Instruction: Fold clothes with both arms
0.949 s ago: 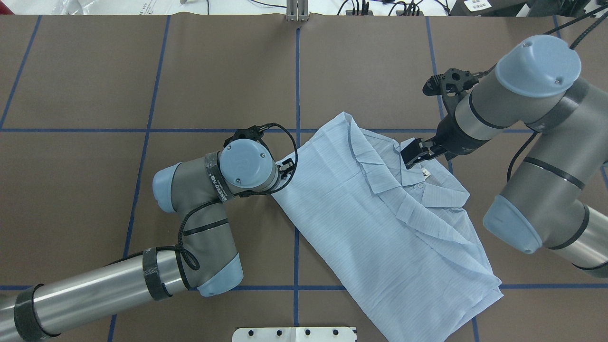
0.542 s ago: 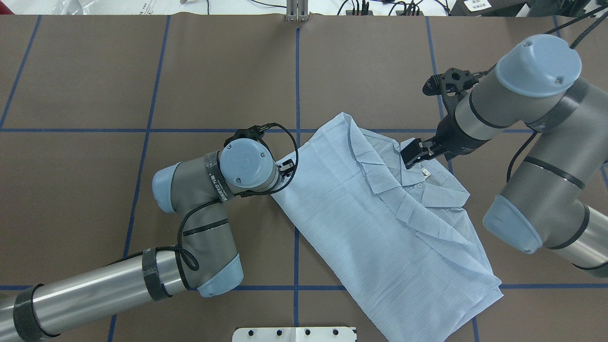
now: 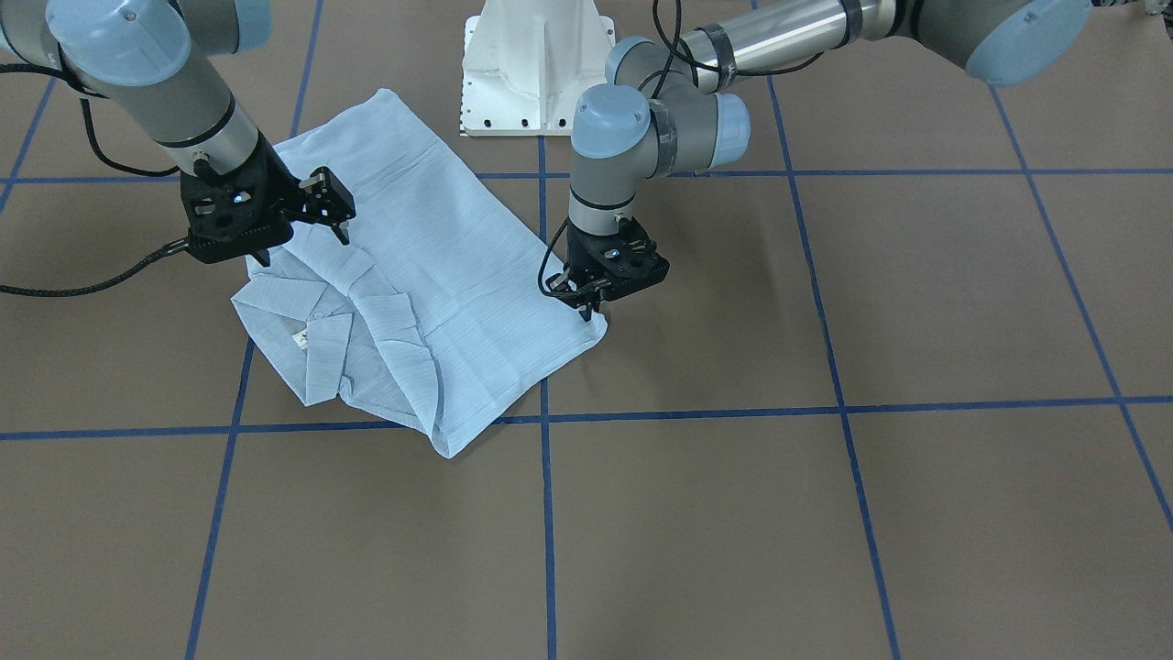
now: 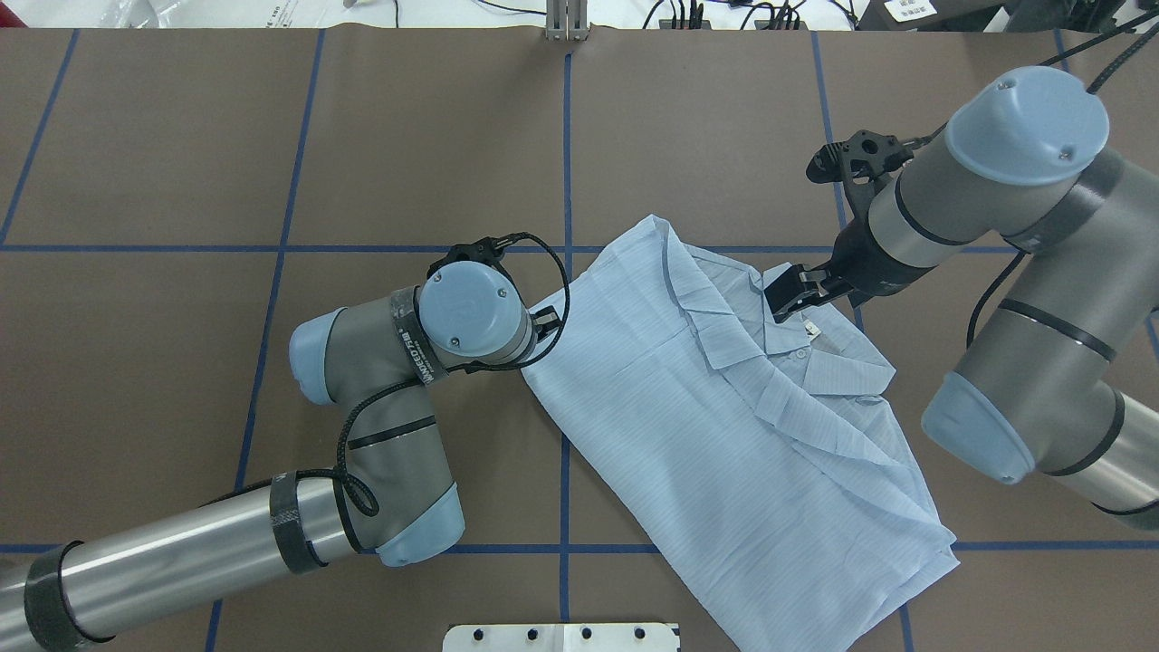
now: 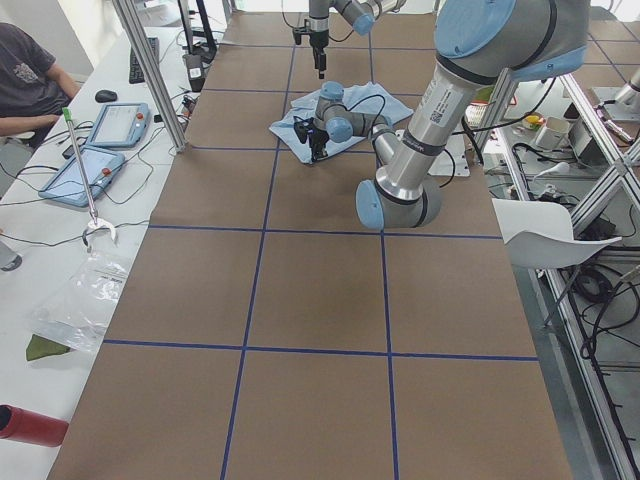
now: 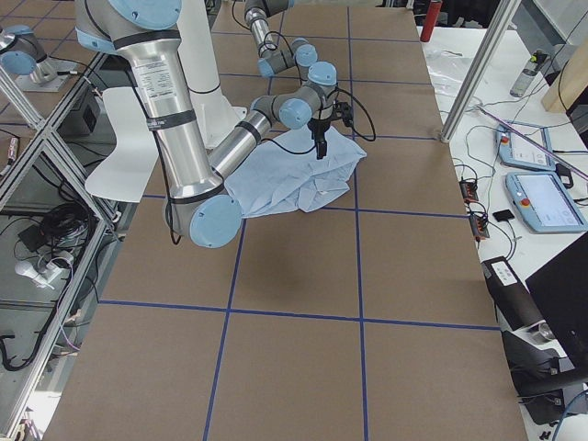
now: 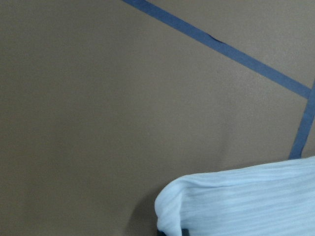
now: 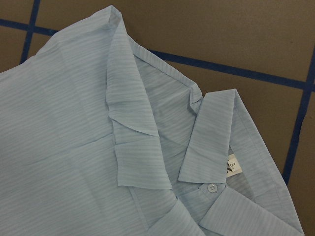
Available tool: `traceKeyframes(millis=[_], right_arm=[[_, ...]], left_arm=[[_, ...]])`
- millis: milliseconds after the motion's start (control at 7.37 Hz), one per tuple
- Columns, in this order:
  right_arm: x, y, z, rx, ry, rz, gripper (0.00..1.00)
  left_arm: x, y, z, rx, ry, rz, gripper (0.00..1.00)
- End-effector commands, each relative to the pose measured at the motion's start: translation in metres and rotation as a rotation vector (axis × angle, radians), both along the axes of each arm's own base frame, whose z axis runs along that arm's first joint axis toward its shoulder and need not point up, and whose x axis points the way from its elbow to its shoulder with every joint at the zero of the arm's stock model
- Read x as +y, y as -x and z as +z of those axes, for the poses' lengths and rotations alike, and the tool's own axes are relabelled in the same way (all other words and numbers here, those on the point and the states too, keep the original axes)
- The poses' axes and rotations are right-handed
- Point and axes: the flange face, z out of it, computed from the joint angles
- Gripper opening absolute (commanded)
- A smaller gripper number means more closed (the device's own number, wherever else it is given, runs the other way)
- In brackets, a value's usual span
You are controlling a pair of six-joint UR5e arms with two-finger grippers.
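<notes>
The pale blue striped shirt (image 4: 724, 435) lies partly folded on the brown table, collar (image 8: 211, 142) toward the far right, with a white button (image 8: 212, 188) showing. My left gripper (image 4: 546, 319) points down at the shirt's left corner. Its fingers are closing on that bunched corner (image 7: 170, 216), as the front view also shows (image 3: 587, 310). My right gripper (image 4: 786, 297) hovers well above the collar, open, with nothing in it. In the front view the right gripper (image 3: 334, 211) sits over the shirt (image 3: 431, 266) on the left.
The white pedestal base (image 3: 536, 69) stands behind the shirt's hem. Blue tape lines (image 4: 566, 136) divide the brown table cover. A seated person (image 5: 25, 70) and tablets (image 5: 115, 125) are at a side bench beyond the table's far edge.
The shirt's edge beside my left gripper has shifted very slightly and that gripper's fingers show less. The right arm has not moved.
</notes>
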Motion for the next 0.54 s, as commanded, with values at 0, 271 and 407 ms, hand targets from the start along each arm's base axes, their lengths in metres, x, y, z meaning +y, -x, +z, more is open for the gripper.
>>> traceKeyframes(millis=[0, 271, 407], right_arm=[[0.000, 0.000, 0.000, -0.001, 0.001, 0.001, 1.00], [0.001, 0.001, -0.003, -0.010, 0.054, 0.047, 1.00], [0.002, 0.002, -0.003, -0.008, 0.062, 0.050, 1.00]], left_arm=[[-0.014, 0.013, -0.003, -0.002, -0.004, -0.021, 0.00], [-0.050, 0.041, -0.001, -0.017, -0.034, -0.056, 0.00], [-0.074, 0.061, -0.001, -0.034, -0.073, -0.061, 0.00]])
